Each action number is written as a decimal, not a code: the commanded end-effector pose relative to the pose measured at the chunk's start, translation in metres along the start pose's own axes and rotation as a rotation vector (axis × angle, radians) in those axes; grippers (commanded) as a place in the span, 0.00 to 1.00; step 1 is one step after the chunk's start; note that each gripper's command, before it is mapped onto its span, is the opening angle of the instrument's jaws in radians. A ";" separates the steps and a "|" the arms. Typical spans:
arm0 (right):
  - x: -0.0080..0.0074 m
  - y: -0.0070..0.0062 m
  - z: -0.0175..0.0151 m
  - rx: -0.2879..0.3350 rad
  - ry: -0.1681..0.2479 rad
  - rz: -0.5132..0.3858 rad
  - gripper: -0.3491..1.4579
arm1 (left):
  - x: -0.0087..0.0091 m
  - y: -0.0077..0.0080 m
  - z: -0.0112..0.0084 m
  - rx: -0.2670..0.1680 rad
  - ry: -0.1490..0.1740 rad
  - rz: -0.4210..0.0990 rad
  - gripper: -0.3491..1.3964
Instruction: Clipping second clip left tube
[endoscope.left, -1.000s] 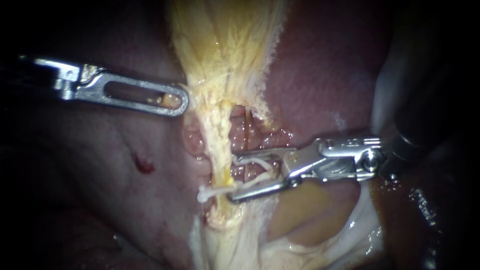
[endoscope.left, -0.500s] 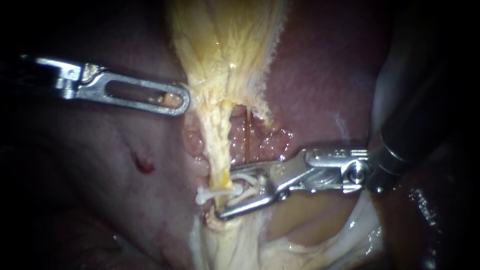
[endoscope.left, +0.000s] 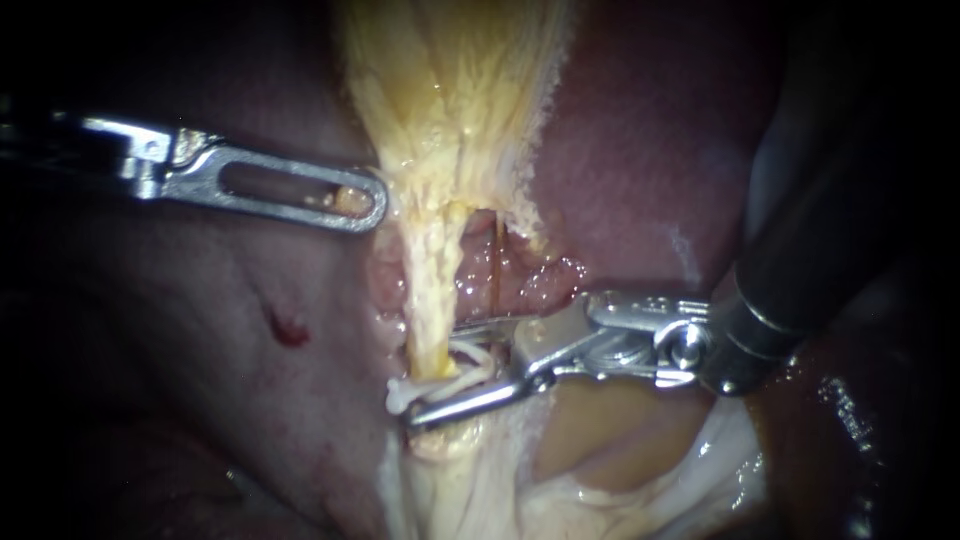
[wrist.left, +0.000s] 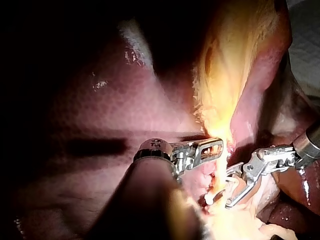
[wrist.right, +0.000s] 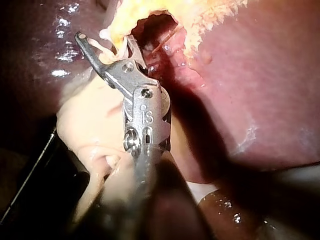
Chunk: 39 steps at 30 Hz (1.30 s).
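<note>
White clip (endoscope.left: 470, 360), held by the right instrument's (endoscope.left: 432, 373) spread jaws astride the tube (endoscope.left: 432, 290), is best closed squarely; tissue (endoscope.left: 420, 165) at 10 o'clock is pinched by the left instrument (endoscope.left: 375, 205).

Light pools on the pale tissue (endoscope.left: 450, 100) at centre, glaring in the left wrist view; edges fall dark.

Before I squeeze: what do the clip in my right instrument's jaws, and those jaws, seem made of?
The clip: probably plastic, by its opaque white, dull, rounded strands; I can't be sure. The right instrument, at its jaws: metal, likely steel, with a bright silver polish and sharp glints.
</note>
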 end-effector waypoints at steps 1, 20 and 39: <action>0.0000 0.0000 0.0000 0.005 -0.001 0.003 0.47 | 0.0000 0.0000 0.0000 -0.001 0.000 0.000 0.00; -0.0001 0.0001 0.0009 0.052 0.009 0.002 0.47 | -0.0002 0.0004 0.0002 0.001 0.001 0.000 0.00; 0.0004 -0.0031 0.0024 0.140 0.012 -0.018 0.46 | -0.0006 0.0014 0.0003 0.001 0.001 0.002 0.00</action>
